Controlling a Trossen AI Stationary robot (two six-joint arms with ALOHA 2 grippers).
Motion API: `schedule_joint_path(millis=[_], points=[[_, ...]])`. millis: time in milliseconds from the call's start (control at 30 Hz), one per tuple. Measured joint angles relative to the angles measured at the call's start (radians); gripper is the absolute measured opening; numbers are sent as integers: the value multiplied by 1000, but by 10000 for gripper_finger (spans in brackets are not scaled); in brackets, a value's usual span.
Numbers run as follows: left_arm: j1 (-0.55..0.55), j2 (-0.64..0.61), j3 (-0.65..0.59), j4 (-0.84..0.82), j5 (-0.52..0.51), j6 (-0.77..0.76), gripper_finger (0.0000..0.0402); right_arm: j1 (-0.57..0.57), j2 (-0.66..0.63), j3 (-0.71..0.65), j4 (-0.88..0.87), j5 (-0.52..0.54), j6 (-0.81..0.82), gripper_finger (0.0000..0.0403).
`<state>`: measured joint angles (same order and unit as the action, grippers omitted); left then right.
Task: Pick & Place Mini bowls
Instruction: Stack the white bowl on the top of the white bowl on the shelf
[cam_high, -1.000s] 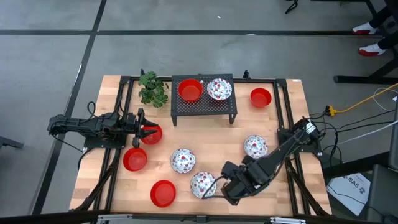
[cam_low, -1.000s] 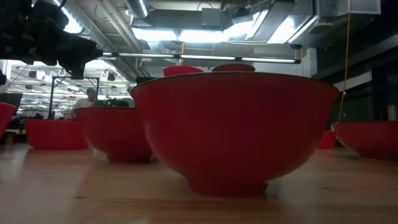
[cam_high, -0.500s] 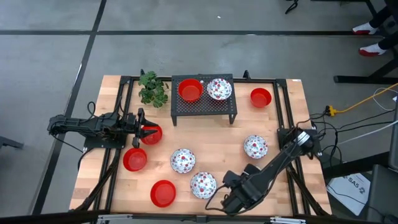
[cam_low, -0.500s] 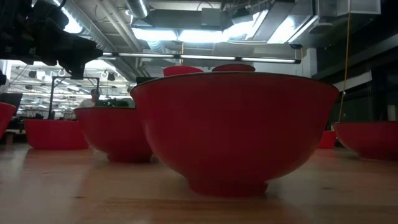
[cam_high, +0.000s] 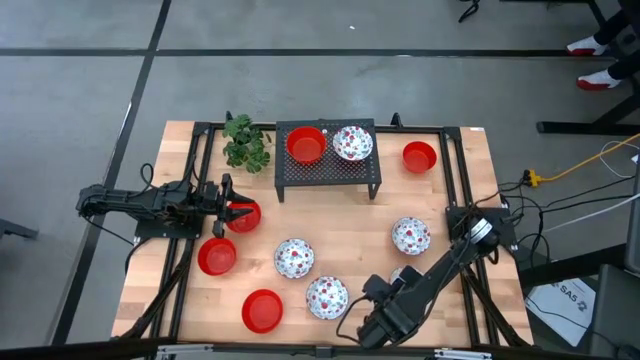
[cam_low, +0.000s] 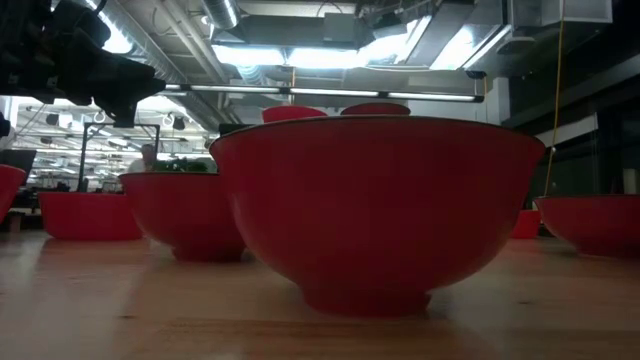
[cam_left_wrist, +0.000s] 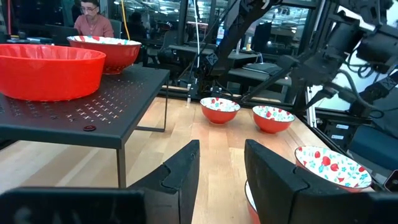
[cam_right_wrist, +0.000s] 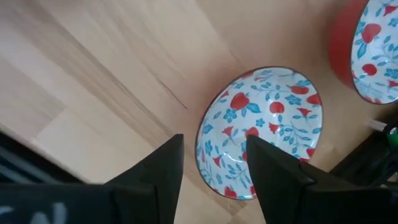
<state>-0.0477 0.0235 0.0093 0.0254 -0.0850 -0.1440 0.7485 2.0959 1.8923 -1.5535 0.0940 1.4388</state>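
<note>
Red and floral mini bowls stand about the table. A red one (cam_high: 306, 146) and a floral one (cam_high: 352, 143) sit on the black rack (cam_high: 328, 176). My right gripper (cam_high: 358, 322) (cam_right_wrist: 214, 165) is open near the table's near edge, beside a floral bowl (cam_high: 327, 297) (cam_right_wrist: 261, 130) that rests on its foot. The fingers stand short of the bowl. My left gripper (cam_high: 235, 213) (cam_left_wrist: 221, 165) is open above a red bowl (cam_high: 246, 216) on the table's left side. My left gripper comes level from the table's left well above the red bowl, and a sliver of a floral bowl shows beside one finger (cam_left_wrist: 273, 180). The fingers do not touch the red bowl.
More red bowls (cam_high: 216, 256) (cam_high: 262, 310) (cam_high: 419, 156) and floral bowls (cam_high: 294, 258) (cam_high: 411, 235) stand on the wood. A green plant (cam_high: 245, 142) is left of the rack. In the low view one red bowl (cam_low: 375, 210) fills the foreground. A seated person (cam_left_wrist: 93, 18) shows beyond the table.
My right gripper has come down near the floral bowl. The bowl has stayed where it was.
</note>
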Motion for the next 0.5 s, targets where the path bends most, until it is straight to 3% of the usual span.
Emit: schedule_joint_path(millis=[367, 500], points=[[0, 0, 0, 0, 0, 0, 123, 20, 50, -5, 11, 0, 27, 174], [0, 0, 0, 0, 0, 0, 123, 23, 51, -69, 65, -17, 27, 174]])
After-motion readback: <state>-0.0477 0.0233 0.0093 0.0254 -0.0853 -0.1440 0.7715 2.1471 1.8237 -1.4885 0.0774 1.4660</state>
